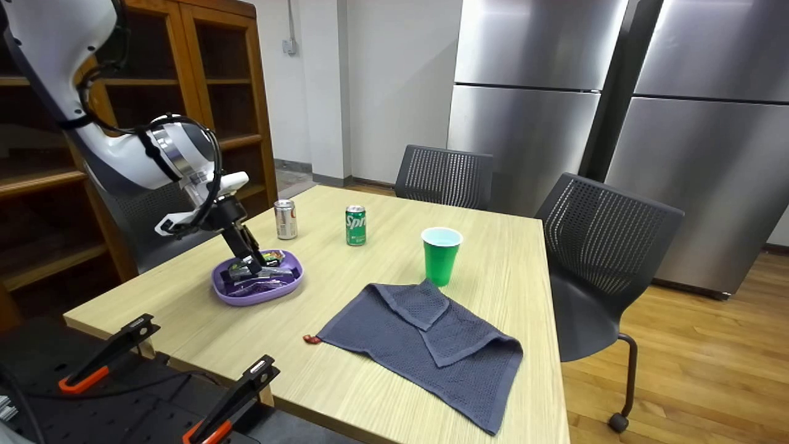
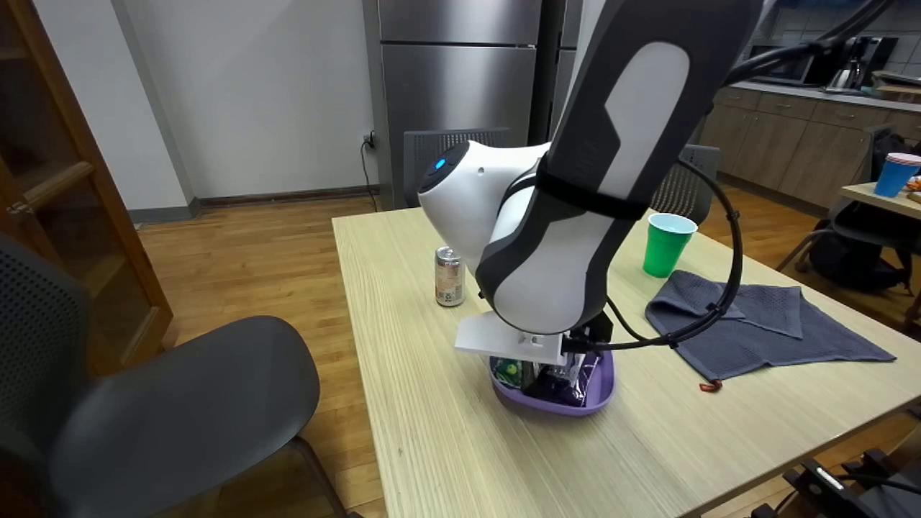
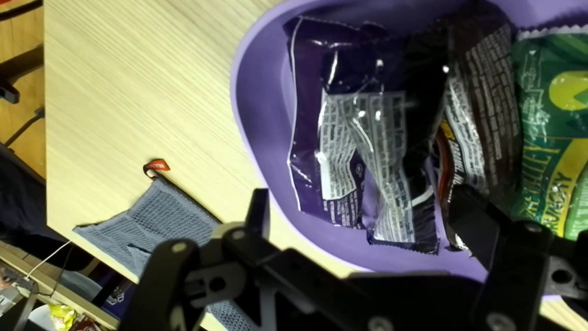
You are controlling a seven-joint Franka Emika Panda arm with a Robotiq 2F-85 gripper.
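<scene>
The tray (image 3: 268, 119) is plain purple, the gripper (image 3: 361, 196) over it black, the table (image 1: 345, 283) under it pale grained wood. In the tray, dark purple packets (image 3: 340, 142) carry pale print panels; a brown wrapper (image 3: 496, 105) has white lettering, a green wrapper (image 3: 537, 138) yellow patches. Near the tray is a silver can (image 1: 286, 221); away from it, a white-lettered green can (image 1: 355, 226), a white-rimmed green cup (image 1: 440, 260), and a slate-blue waffle-weave cloth (image 1: 431, 370) with 1 red tag (image 1: 312, 339).

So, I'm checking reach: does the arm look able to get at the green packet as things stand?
Probably yes, with a sideways shift: in the wrist view the green packet lies outside the open gripper, past the nearer finger, in the purple dish. The part in view looks mostly uncovered.
</scene>
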